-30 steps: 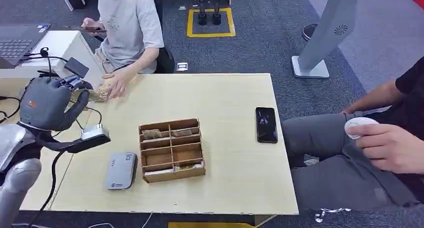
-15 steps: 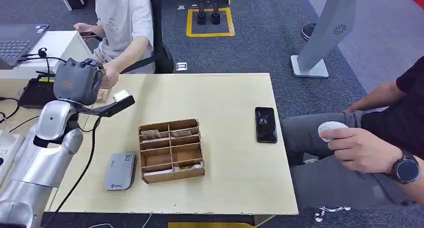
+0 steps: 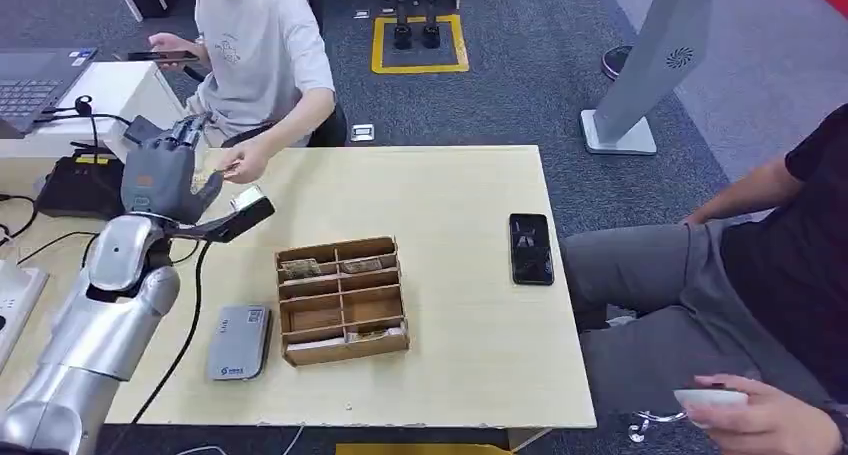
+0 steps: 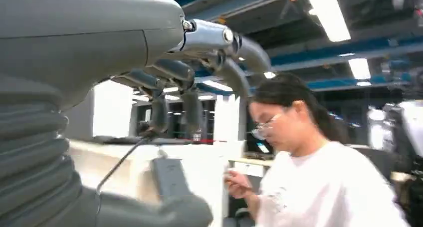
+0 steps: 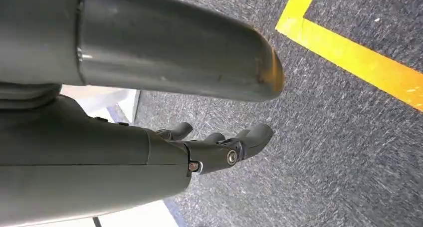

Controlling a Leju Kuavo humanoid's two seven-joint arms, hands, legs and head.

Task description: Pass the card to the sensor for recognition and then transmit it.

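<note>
At the upper left of the head view, the left robot hand is hanging over the surface, fingers spread and holding nothing. A person's hand beside it is pinching the card. The right robot hand is hanging loosely open over the floor.

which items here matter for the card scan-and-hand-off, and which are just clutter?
Job:
- left hand, raised at the table's far left corner
- card, in the seated person's hand beside the robot's fingers
- grey sensor box on the table
- wooden compartment box with cards in it

Lying about:
- black phone
- laptop
- right hand, hanging over the floor
</note>
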